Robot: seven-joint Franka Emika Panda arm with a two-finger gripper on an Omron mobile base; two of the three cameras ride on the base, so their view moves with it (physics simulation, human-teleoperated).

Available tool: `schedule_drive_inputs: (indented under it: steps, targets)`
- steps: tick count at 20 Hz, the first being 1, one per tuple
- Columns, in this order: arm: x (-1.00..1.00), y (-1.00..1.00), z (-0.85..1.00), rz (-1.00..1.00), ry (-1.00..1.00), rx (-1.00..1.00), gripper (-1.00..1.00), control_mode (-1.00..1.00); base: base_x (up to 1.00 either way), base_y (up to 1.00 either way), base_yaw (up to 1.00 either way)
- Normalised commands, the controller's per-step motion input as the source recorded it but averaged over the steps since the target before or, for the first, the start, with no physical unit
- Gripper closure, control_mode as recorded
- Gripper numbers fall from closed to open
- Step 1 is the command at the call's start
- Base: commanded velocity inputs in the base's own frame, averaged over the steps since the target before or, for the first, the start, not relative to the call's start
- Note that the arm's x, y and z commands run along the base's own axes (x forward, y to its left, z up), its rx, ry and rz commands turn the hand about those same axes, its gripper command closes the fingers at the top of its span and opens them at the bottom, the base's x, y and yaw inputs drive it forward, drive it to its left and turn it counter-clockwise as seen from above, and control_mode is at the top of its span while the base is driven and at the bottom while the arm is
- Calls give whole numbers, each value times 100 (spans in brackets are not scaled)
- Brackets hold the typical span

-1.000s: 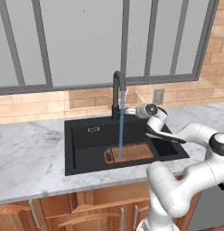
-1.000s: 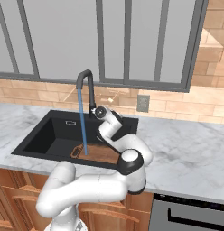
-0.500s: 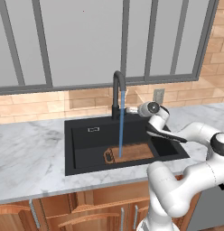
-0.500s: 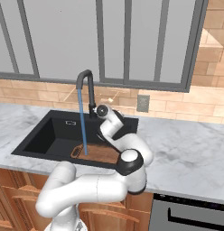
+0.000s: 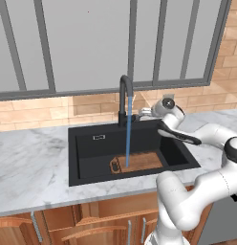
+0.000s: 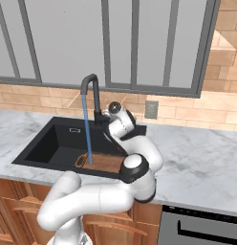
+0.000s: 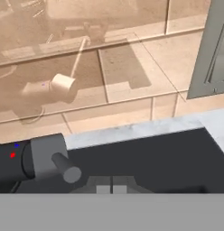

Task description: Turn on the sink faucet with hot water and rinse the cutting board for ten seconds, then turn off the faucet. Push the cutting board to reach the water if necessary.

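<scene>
So nearest the camera, the marble table (image 5: pixel 34 162) runs along the front, with the black sink (image 5: pixel 87 143) sunk into it. The cutting board (image 5: pixel 139 161) is lying flat on the basin floor toward the front right, dark handle end pointing left, and the water (image 5: pixel 128 129) is coming down in a thin blue line right onto the handle end of the board, so by my read it doesn't need a shove. If it did, I'd guess the board is stiff, light and pretty slick when wet, so a nudge against its long edge or the handle end would slide it easily, and pinching it by the thin rim looks awkward. Further back, the faucet (image 5: pixel 123 98) stands behind the basin against the brick wall, and the end effector (image 5: pixel 145 112) sits just to the right of its base, near the side lever (image 7: pixel 66 168), which shows up close in the hand view. The end effector is closed with nothing between the tips; I can't tell whether it's touching the lever. Rinse looks underway, and turning the lever off would be what's left.
</scene>
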Motion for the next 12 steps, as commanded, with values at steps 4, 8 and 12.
schedule_drive_inputs:
  steps: [4,8,12]
  targets:
    - [6,0,5,20,14,9,100,-100,0,0,0]
    - [6,0,1,26,15,13,100,-100,0,0,0]
    - [0,-6,0,15,3,5,100,-100,0,0,0]
